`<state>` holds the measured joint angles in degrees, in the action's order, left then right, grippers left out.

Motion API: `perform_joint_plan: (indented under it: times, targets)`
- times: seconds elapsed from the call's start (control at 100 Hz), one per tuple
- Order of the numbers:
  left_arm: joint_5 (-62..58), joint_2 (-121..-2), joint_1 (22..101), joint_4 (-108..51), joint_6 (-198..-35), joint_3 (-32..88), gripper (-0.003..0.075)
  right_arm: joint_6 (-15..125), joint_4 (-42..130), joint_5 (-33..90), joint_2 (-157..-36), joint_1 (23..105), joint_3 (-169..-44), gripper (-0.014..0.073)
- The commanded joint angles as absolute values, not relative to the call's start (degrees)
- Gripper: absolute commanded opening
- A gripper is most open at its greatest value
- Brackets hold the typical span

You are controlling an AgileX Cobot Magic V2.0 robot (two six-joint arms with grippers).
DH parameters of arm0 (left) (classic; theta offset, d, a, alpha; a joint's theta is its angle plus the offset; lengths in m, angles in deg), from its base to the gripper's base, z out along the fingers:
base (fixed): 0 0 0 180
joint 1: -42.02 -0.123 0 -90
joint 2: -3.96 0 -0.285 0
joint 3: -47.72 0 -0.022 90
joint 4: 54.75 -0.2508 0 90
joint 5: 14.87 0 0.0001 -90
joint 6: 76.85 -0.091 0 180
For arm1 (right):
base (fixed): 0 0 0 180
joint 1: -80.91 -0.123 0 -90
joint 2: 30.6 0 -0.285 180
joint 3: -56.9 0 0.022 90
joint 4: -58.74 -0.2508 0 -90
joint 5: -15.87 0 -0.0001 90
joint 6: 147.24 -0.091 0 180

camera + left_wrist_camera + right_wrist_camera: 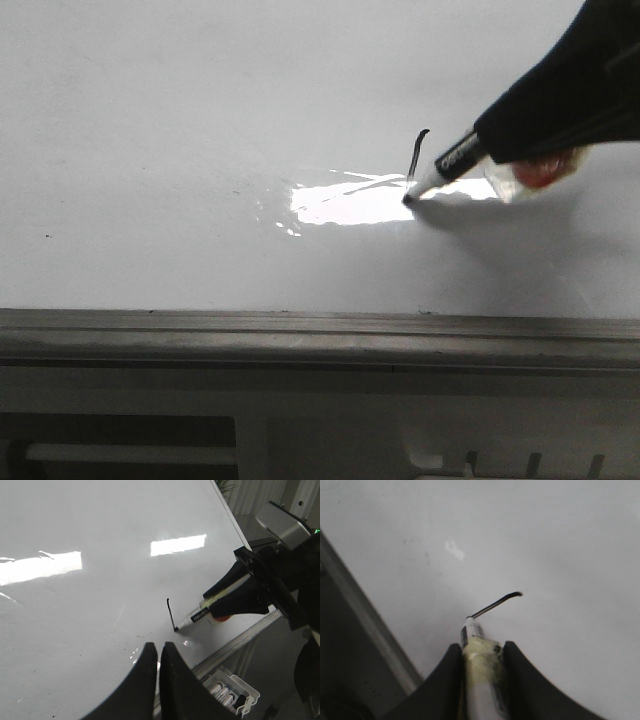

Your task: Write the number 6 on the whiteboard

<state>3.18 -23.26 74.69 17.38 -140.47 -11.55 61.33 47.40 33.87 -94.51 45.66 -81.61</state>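
Tray of pens, left wrist view only

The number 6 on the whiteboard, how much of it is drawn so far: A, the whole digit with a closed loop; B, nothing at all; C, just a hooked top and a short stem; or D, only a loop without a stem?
C: the number 6 is only a short black stroke with a small hook at its top, ending at the tip of the marker held by the right gripper on the whiteboard; no loop exists.
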Motion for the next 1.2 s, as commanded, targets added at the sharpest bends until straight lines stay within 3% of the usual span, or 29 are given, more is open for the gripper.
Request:
perform_joint_plan:
  times: [0.0, 0.18, 0.46, 0.98, 1.19]
  targets:
    - [2.3, -23.9, 74.6, 19.0, -139.7, -9.9, -0.0019, 61.3, 47.8, 36.2, -94.8, 44.5, -83.3, -0.0043]
    - [2.3, -23.9, 74.6, 19.0, -139.7, -9.9, -0.0019, 61.3, 47.8, 41.7, -94.5, 45.7, -83.3, -0.0043]
    - [2.9, -23.9, 74.6, 19.0, -139.7, -9.9, -0.0019, 61.3, 47.9, 37.6, -90.5, 51.7, -83.6, -0.0043]
    - [2.9, -23.9, 74.6, 19.0, -139.7, -9.9, -0.0019, 61.3, 44.6, 33.6, -96.7, 46.8, -84.4, -0.0043]
    - [3.1, -23.9, 74.6, 18.7, -139.7, -9.9, -0.0019, 61.3, 43.9, 36.9, -92.7, 45.5, -86.4, -0.0043]
